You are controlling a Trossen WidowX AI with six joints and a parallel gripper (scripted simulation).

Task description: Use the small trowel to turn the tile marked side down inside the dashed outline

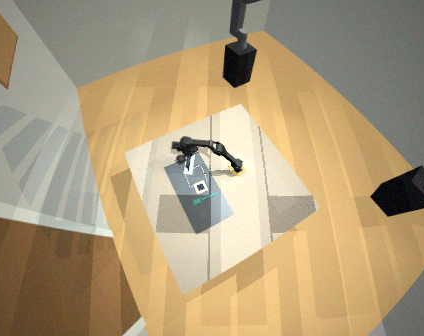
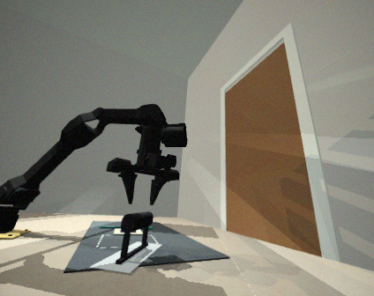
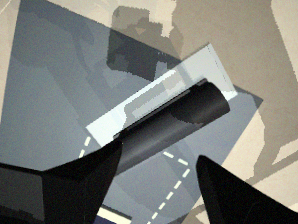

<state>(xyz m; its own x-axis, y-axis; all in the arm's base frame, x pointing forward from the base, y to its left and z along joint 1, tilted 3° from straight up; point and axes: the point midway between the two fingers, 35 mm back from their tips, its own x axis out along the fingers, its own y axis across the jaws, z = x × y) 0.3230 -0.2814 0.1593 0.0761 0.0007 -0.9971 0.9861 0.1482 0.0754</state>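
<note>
The tile [image 1: 200,187] [image 2: 128,232] lies flat on the mat, dark square mark up, at one end of the dashed outline [image 3: 170,155]; only its edge shows in the wrist view. A tool with a pale flat plate [image 2: 130,269] [image 3: 105,127] and a raised black bar handle [image 2: 138,221] [image 3: 170,125] rests on the mat near the other end of the outline. A teal long-handled tool [image 1: 208,196] lies beyond the tile. My gripper [image 2: 141,204] [image 3: 159,154] is open and empty, pointing down above the black handle, which runs slantwise beneath the fingertips.
The blue-grey mat [image 1: 208,220] [image 2: 192,251] lies on the pale table [image 1: 238,230]. The arm's base stands on a yellow plate [image 2: 16,234] beside the mat. Two black pedestals [image 1: 239,64] [image 1: 400,195] stand off the table.
</note>
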